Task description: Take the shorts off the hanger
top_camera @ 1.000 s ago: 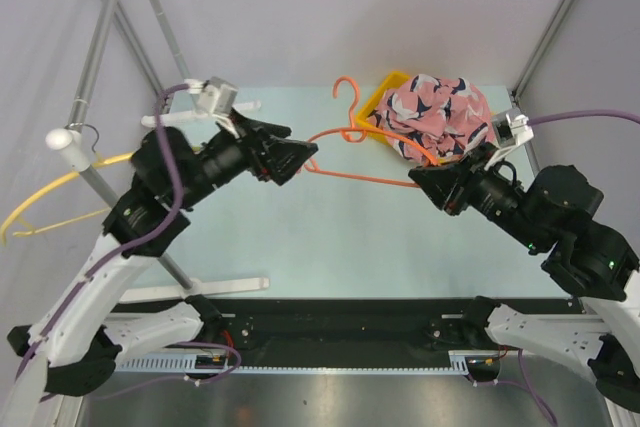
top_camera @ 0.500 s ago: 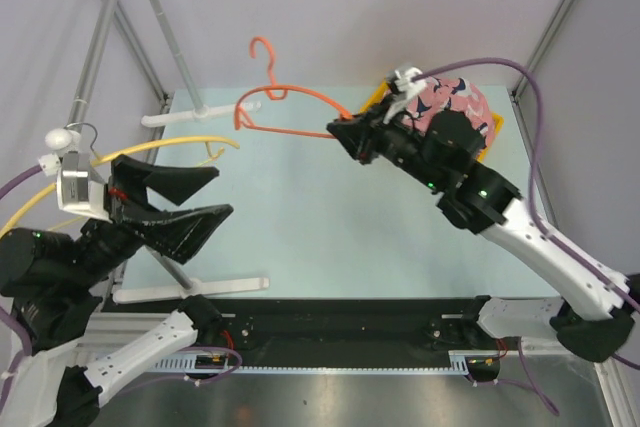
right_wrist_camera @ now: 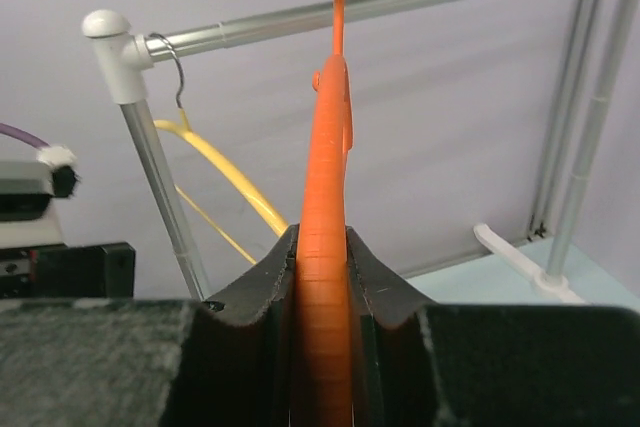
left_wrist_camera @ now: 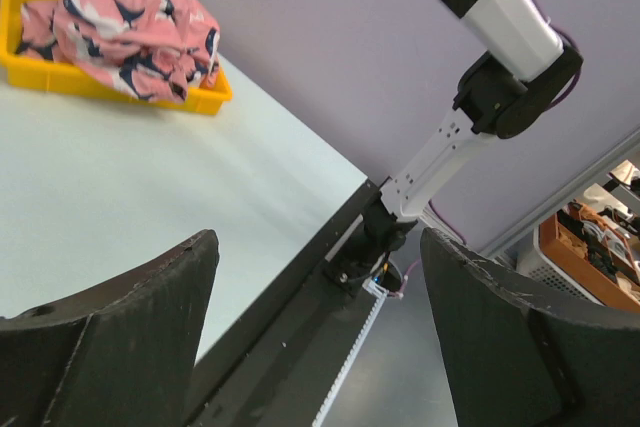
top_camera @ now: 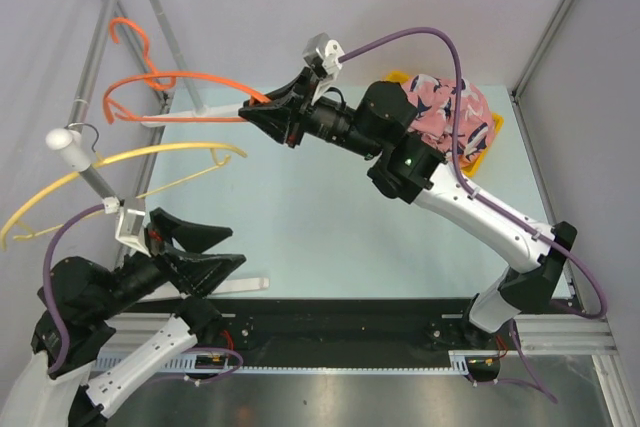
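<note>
**Top external view.** The orange hanger (top_camera: 170, 79) is pinched at one shoulder by the right end effector (top_camera: 255, 110) and is held out bare toward the rail (top_camera: 100, 47), near the yellow hanger (top_camera: 150, 155) already hung there. The shorts (top_camera: 455, 107), pink with a shark print, lie heaped at the far right of the counter (top_camera: 330, 227), well apart from the hanger. Removal is judged done for this pair, and the step in hand is judged to be hanging up the empty hanger. The hook (top_camera: 130, 35) should be raised above the rail, turned square to it and lowered beside the yellow hanger before the grip is released. The left end effector (top_camera: 225, 250) is spread wide and holds nothing.

**Left wrist view.** The shorts are seen piled in a yellow bin (left_wrist_camera: 205, 102). Nothing lies between the spread fingers.

**Right wrist view.** The hanger is clamped edge-on between the jaws. Its hook is cut off at the top edge, so its height relative to the rail cannot be judged. No navy shorts can be made out in any view.
</note>
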Controlling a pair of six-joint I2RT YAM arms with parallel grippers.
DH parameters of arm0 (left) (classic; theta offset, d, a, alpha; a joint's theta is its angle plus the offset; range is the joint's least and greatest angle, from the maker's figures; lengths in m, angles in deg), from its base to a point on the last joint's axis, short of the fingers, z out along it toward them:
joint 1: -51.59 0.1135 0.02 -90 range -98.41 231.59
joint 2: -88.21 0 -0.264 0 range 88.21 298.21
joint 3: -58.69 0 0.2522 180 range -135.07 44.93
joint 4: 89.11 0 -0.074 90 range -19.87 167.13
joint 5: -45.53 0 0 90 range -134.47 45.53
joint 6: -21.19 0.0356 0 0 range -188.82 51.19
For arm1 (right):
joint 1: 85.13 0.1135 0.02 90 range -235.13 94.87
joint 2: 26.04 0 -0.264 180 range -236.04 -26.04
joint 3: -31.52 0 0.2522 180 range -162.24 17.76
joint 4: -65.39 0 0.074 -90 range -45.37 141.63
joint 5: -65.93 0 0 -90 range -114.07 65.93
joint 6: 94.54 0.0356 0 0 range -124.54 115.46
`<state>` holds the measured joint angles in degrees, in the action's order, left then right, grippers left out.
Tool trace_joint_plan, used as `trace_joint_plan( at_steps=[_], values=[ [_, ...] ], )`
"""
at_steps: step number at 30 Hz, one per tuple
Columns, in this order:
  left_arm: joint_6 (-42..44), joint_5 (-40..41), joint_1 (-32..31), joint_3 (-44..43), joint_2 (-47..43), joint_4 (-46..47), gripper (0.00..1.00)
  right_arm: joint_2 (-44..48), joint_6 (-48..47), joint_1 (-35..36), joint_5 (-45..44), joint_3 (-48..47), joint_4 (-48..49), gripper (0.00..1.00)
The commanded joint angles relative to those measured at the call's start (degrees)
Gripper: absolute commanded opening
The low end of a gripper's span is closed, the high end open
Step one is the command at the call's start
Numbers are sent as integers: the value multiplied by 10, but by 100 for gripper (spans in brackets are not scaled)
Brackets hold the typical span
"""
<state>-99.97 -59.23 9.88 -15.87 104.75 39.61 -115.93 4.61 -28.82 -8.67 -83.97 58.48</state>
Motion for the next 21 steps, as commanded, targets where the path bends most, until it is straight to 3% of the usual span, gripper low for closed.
trace_joint_plan(
  at_steps=[1, 9, 21],
  values=[
    [-36, 6, -1, 37, -40, -23, 86, -22, 2, 1, 72, -52, 83, 0],
    [-48, 19, -2, 59, -59, -47, 86, -90, 16, 2, 194, -104, 64, 0],
    [-65, 21, -2, 84, -72, -48, 85, -85, 50, -23, 309, -52, 103, 0]
  ],
)
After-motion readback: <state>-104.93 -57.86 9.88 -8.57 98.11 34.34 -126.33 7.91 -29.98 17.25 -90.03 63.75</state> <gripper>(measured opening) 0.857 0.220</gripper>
